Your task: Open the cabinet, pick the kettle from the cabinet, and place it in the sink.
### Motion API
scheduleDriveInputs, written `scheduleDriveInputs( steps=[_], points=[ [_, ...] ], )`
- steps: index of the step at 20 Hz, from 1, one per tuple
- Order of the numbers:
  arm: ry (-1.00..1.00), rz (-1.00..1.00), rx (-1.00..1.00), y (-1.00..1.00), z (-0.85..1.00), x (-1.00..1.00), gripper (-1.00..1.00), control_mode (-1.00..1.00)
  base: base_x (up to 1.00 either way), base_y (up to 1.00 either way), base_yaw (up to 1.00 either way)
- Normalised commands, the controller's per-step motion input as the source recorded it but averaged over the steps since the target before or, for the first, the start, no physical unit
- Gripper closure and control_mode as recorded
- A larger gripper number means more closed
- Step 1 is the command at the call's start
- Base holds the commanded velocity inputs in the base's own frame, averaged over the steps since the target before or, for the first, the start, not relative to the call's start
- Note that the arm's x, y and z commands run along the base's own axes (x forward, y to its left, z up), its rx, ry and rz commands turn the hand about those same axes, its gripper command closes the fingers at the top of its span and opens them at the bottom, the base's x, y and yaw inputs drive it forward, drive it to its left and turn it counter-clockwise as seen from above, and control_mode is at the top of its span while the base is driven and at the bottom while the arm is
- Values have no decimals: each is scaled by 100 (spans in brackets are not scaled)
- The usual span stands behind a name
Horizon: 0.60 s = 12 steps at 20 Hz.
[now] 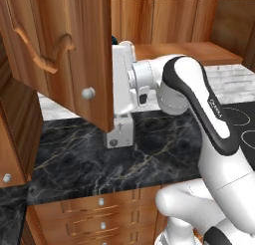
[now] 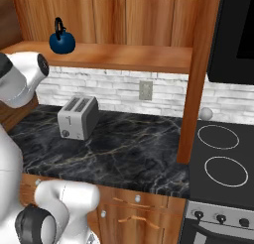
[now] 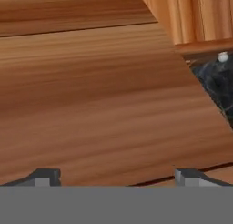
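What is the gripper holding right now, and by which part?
Nothing: the gripper is open, its fingertips wide apart against the cabinet door; the kettle sits on its shelf.

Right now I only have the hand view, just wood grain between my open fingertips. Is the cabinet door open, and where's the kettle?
Observer: Yes, the cabinet has its door swung wide open in the left base view.
Operator: And the kettle?
Observer: The kettle stands upright on the open shelf, towards its left end in the right base view.
Operator: Anything underneath it?
Observer: A silver toaster stands on the counter, below the kettle and slightly to its right.
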Motion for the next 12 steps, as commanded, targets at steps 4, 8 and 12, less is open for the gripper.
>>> scheduleDriveInputs(
  steps=[4,8,12],
  points=[
    [3,23,0,52,-6,-5,-100,-100,0,0,0],
    [-3,14,-1,69,-18,-9,-100,-100,0,0,0],
    [-9,7,-3,71,-20,-4,-100,-100,0,0,0]
  ],
)
